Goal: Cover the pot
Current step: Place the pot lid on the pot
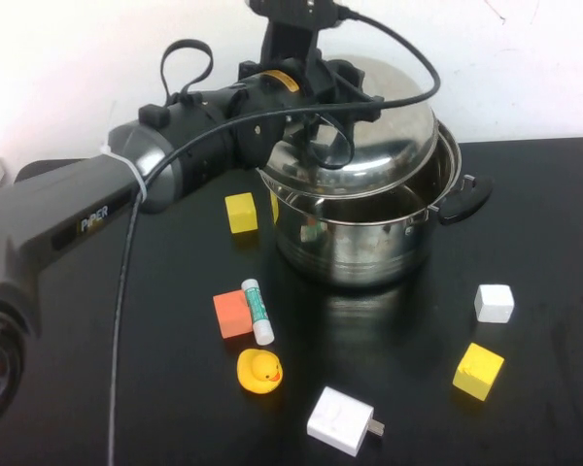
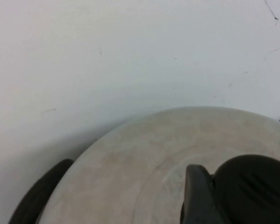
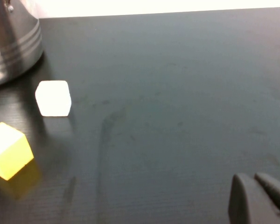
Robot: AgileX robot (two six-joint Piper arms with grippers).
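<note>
High view: the pot (image 1: pixel 364 238) sits on the black table (image 1: pixel 525 194), far side, roughly centre. It is a big shiny steel stockpot with black side handles, one showing on its right. It looks heavy and rigid, with slick polished walls, so I'd take it only by the handles. The lid (image 1: pixel 369 126) is a domed steel disc, also stiff and slippery, and its knob is the one sensible hold. The lid lies tilted over the pot's mouth, its near-left edge at the rim and its far side raised, so it is not seated flat. The left end effector (image 1: pixel 332 109) is over the lid's centre and appears clamped on the knob. Near the pot's left are a yellow cube (image 1: pixel 241 212), an orange block (image 1: pixel 232 314), a glue stick (image 1: pixel 257 310) and a rubber duck (image 1: pixel 259 371). To the pot's right and in front are a white cube (image 1: pixel 494 303), a second yellow cube (image 1: pixel 478 370) and a white charger (image 1: pixel 342 420).

Left wrist view: the lid dome fills the lower part, pale and matte in reflection. The black knob (image 2: pixel 252 189) is gripped, with a finger (image 2: pixel 198 196) pressed against it.

Right wrist view: the right end effector (image 3: pixel 259 198) is parked low over bare table, well apart from the pot's ribbed wall. Its fingertips look together and hold nothing. The white and yellow cubes lie between it and the pot.
</note>
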